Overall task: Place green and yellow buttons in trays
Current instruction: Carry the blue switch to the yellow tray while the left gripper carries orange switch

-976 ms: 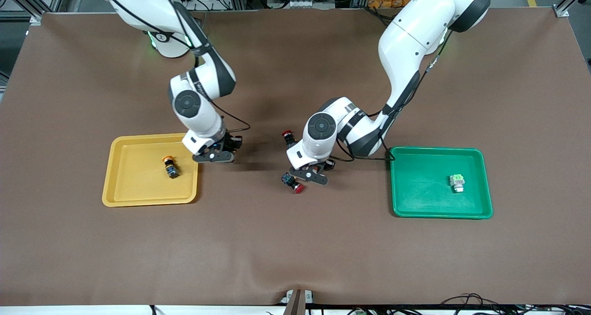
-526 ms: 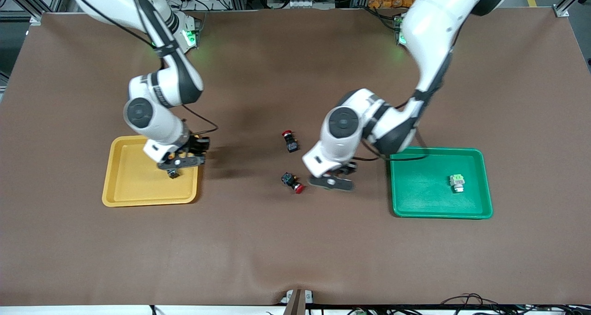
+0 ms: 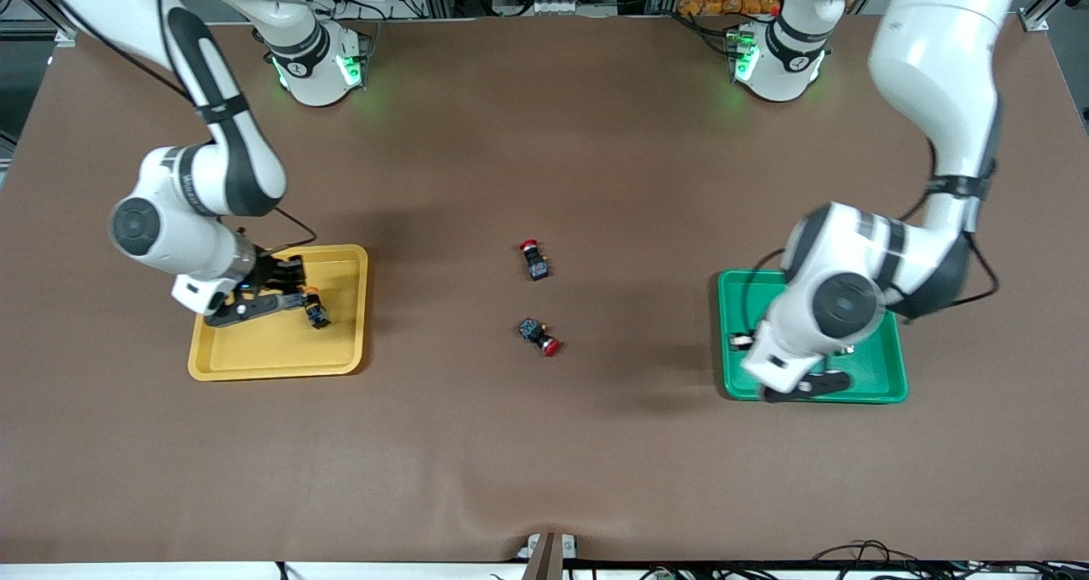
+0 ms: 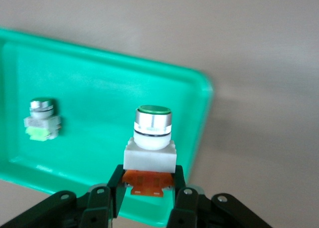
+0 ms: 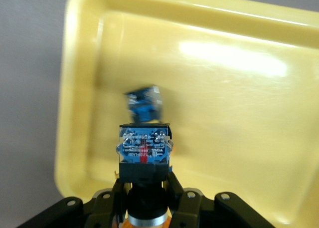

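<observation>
My left gripper (image 4: 148,175) is shut on a white-bodied button (image 4: 151,138) with a round green cap, held above the green tray (image 4: 99,73) near one of its corners. A second whitish button (image 4: 42,124) with a pale green part lies in that tray. My right gripper (image 5: 144,180) is shut on a black-bodied button (image 5: 144,155), blue terminal end outward, orange cap toward the wrist, above the yellow tray (image 5: 239,113). Another black button (image 3: 315,308) with an orange cap lies in the yellow tray (image 3: 281,359). In the front view, the left gripper (image 3: 804,384) hangs over the green tray (image 3: 889,367).
Two black buttons with red caps lie on the brown mat between the trays, one (image 3: 533,259) farther from the front camera, one (image 3: 538,336) nearer. The left arm's bulk covers much of the green tray in the front view.
Both arms swung outward from the middle of the table. The right gripper went over the yellow tray and the left over the green tray, each carrying its button.
</observation>
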{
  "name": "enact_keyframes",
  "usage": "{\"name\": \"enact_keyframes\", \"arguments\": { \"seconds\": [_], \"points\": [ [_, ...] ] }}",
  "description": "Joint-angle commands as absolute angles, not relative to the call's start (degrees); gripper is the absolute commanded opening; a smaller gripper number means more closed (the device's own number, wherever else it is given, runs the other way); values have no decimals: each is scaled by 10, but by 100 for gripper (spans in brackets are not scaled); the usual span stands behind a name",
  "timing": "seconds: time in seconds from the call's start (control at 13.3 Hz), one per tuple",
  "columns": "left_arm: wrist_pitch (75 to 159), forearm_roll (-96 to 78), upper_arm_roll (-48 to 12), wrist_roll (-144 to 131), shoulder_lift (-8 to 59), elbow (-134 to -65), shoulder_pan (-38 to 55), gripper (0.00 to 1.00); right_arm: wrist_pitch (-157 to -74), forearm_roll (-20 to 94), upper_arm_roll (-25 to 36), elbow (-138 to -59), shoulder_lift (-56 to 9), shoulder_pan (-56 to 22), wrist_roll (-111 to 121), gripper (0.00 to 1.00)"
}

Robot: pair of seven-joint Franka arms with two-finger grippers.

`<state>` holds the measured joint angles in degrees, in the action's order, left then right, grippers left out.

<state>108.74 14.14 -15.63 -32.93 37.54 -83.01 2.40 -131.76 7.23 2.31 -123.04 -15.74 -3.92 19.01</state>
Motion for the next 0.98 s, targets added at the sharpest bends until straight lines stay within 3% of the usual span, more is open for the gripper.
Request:
{"name": "enact_keyframes", "arguments": {
  "seconds": [0.0,0.15,0.23,0.3,0.9],
  "points": [
    [1076,157,-162,-343,403,-841,10,0,-1316,72,14,-1241,-143,-5,244,0],
    [1076,167,-162,-346,417,-848,9,4,-1324,65,14,-1231,-157,11,271,0],
    [1076,167,-162,-342,417,-848,9,74,-1332,54,14,-1215,-179,20,278,0],
    [1076,172,-162,-339,416,-846,8,100,-1345,47,13,-1202,-199,30,286,0],
    [1072,190,-164,-207,321,-816,-22,100,-1436,46,12,-1196,-265,30,308,0]
  ]
}}
